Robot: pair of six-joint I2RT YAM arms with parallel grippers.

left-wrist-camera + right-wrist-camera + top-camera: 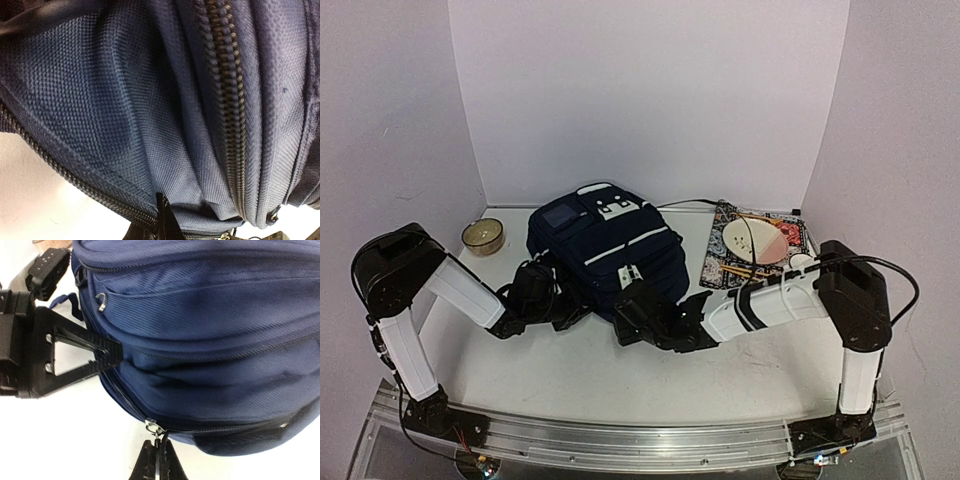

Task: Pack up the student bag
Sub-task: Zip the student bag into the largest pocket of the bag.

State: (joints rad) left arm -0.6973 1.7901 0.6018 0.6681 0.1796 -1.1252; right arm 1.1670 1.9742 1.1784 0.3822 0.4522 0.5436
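The student bag [605,245], navy blue with white trim, lies flat in the middle of the table. My left gripper [563,300] is at its near left edge, shut on a fold of the bag's fabric [150,150]. Just one dark fingertip [163,212] shows against the cloth beside a zipper line. From the right wrist, that left gripper [107,352] is seen pressed into the bag's side. My right gripper [159,460] is shut on the small metal zipper pull [156,429] at the bag's lower seam, at the near edge [638,312].
A small tan bowl [482,236] sits at the back left near the wall. A patterned book [725,262] lies right of the bag, with a round white and pink plate [760,240] on it. White walls close in on three sides.
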